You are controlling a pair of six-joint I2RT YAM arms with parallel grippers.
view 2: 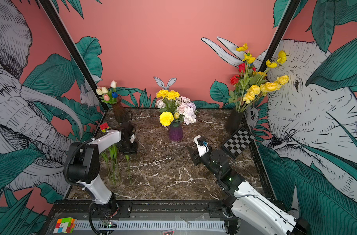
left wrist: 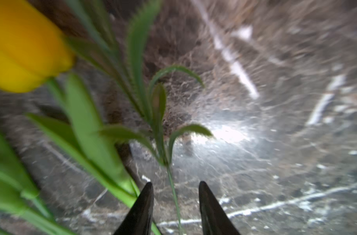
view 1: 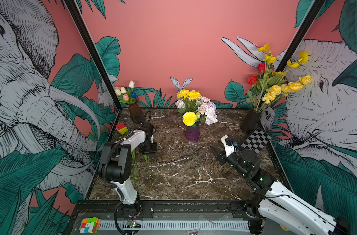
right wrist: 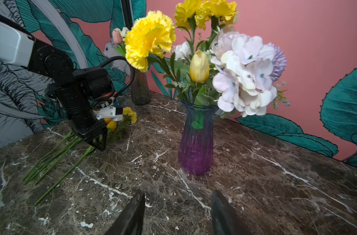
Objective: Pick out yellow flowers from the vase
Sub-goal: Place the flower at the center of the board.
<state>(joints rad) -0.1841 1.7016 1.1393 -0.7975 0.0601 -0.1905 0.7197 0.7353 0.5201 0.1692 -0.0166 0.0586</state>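
Observation:
A purple glass vase (view 1: 192, 133) (right wrist: 196, 146) stands mid-table holding frilly yellow flowers (view 1: 189, 118) (right wrist: 151, 38), a small yellow tulip (right wrist: 199, 66) and lilac-white blooms. My left gripper (left wrist: 175, 184) (right wrist: 100, 145) is low over the table's left side and open. A thin green stem (left wrist: 174, 195) runs loose between its fingers. A yellow tulip head (left wrist: 25, 46) lies close beside it. Several picked stems (right wrist: 57, 156) (view 2: 113, 162) lie on the marble there. My right gripper (right wrist: 177, 193) (view 1: 214, 149) is open and empty, pointing at the purple vase from the right.
A brown vase (view 1: 135, 113) of white, pink and blue tulips stands back left. At the back right a black vase (view 1: 250, 120) holds red roses and more yellow blooms (view 1: 283, 87). A checkerboard (view 1: 255, 140) leans at the right wall. A colour cube (view 1: 121, 128) sits at the left wall.

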